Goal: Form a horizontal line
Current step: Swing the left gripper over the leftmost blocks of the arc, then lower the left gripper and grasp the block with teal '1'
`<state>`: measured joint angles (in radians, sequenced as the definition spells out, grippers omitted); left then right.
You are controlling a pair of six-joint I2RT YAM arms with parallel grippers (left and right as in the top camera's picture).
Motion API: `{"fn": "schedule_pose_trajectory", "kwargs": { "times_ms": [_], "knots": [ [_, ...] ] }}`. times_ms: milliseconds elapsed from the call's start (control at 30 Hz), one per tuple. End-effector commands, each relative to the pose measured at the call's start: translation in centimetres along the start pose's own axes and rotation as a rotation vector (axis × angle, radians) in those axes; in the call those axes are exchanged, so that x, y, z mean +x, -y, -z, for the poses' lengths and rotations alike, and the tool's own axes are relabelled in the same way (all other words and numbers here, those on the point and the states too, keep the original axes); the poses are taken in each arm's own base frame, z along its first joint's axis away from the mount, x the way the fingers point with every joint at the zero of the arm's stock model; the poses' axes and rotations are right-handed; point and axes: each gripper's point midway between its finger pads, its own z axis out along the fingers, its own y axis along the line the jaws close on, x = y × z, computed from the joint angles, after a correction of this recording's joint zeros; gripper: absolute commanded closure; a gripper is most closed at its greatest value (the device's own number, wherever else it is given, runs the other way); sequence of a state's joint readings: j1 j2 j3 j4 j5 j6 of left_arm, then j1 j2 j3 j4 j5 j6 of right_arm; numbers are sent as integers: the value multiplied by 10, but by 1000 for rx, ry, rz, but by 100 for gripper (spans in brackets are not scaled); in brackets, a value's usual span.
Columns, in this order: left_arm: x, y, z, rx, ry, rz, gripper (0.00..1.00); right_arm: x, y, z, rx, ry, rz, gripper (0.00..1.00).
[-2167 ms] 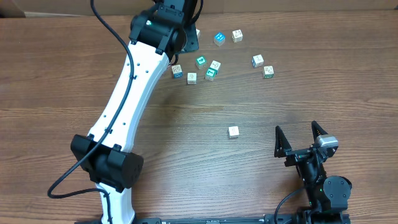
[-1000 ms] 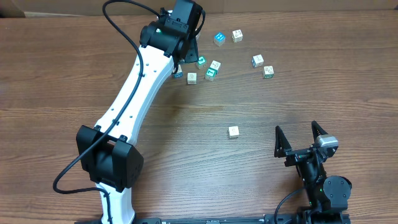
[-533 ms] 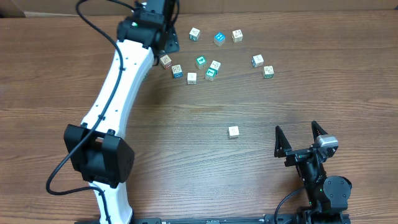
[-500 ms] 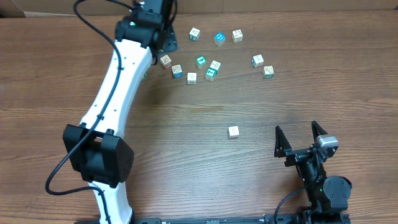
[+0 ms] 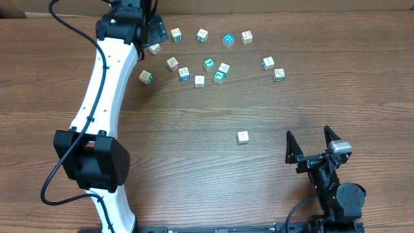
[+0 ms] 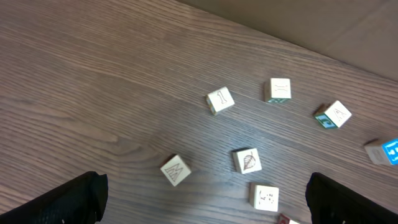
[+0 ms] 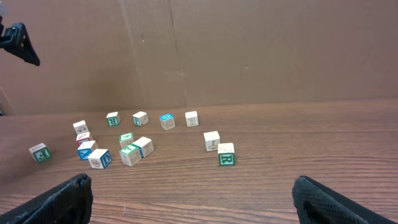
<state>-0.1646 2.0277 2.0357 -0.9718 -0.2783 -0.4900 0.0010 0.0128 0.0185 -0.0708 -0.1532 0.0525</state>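
Overhead, about fifteen cubes (image 5: 199,81) are scattered apart along the table's (image 5: 194,168) far edge, one lone cube (image 5: 242,136) mid-table amid bare wood. Left pincer (image 6: 208,202) above them and right pincer (image 5: 308,139) near the front edge are spread wide, empty.

Matt wood-grain table (image 5: 194,162), painted wooden cubes (image 5: 242,136), glossy white plastic arm (image 5: 105,84)

Left arm (image 5: 107,84) has swung from the far middle of the table (image 5: 194,168) to the far left. The left gripper (image 5: 157,30) now hangs over the left end of the scattered cubes (image 5: 209,63). Five cubes it formerly hid lie exposed, the leftmost cube (image 5: 146,77) among them.
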Motion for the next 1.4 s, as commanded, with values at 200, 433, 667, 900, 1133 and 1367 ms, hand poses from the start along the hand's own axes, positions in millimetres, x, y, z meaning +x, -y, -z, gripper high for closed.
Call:
{"fn": "schedule_pose_trajectory", "kwargs": {
  "times_ms": [200,433,667,900,1133,1367],
  "knots": [
    [1,-5,-16,-20,-8,-79,1,2,-2,0,-11,3,-5,0],
    [28,27,-58,128,-101,-276,27,2,-2,0,-11,3,-5,0],
    [68,36,-111,154,-220,-278,22,2,-2,0,-11,3,-5,0],
    [85,44,-135,171,-253,-257,21,2,-2,0,-12,3,-5,0],
    [84,55,-136,192,-248,-158,22,2,-2,0,-11,3,-5,0],
    [98,69,-146,193,-257,-136,23,2,-2,0,-12,3,-5,0]
  ]
}}
